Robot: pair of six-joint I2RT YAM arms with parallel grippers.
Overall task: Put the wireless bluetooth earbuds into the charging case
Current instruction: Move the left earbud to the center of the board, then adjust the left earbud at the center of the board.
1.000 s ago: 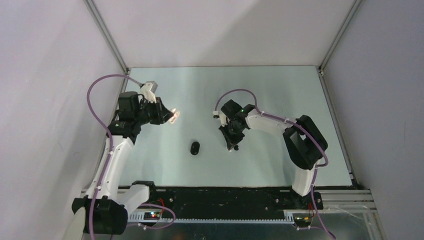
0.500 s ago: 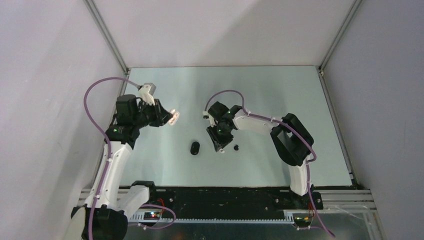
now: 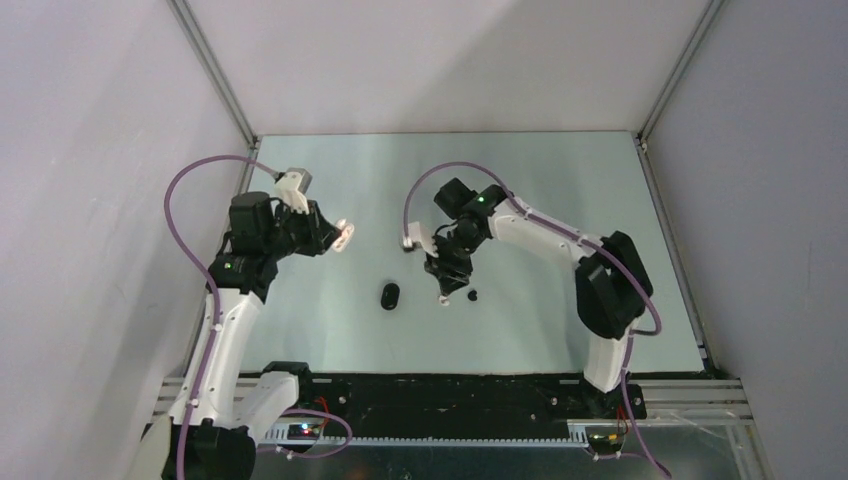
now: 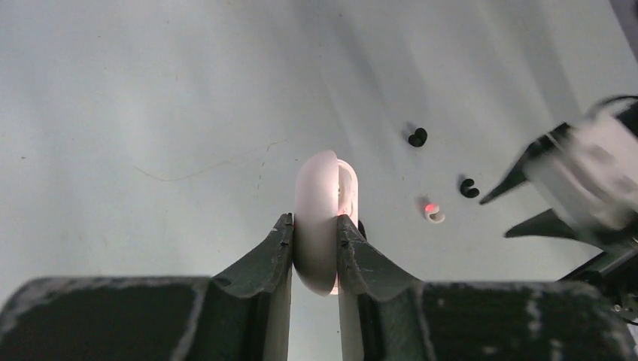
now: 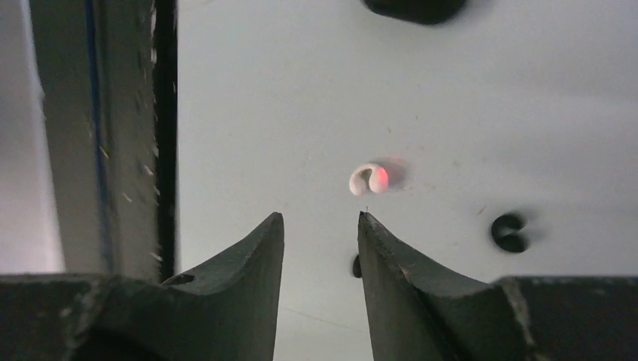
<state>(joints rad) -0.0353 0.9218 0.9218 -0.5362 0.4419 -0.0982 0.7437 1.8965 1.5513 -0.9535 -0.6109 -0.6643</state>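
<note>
The left gripper (image 4: 314, 220) is clamped on one white case (image 4: 322, 180). The right gripper (image 5: 321, 218) hangs with its jaws parted and empty, just short of one white earbud (image 5: 369, 179) glowing red. The left wrist view shows two black earbuds (image 4: 417, 137), the right wrist view two. One black charging case (image 3: 390, 295) lies on the table (image 3: 560, 180) between the arms, seen whole only from above.

The charging case (image 3: 389, 295) lies on the table (image 3: 560, 200), left of the earbuds (image 3: 471, 294).
</note>
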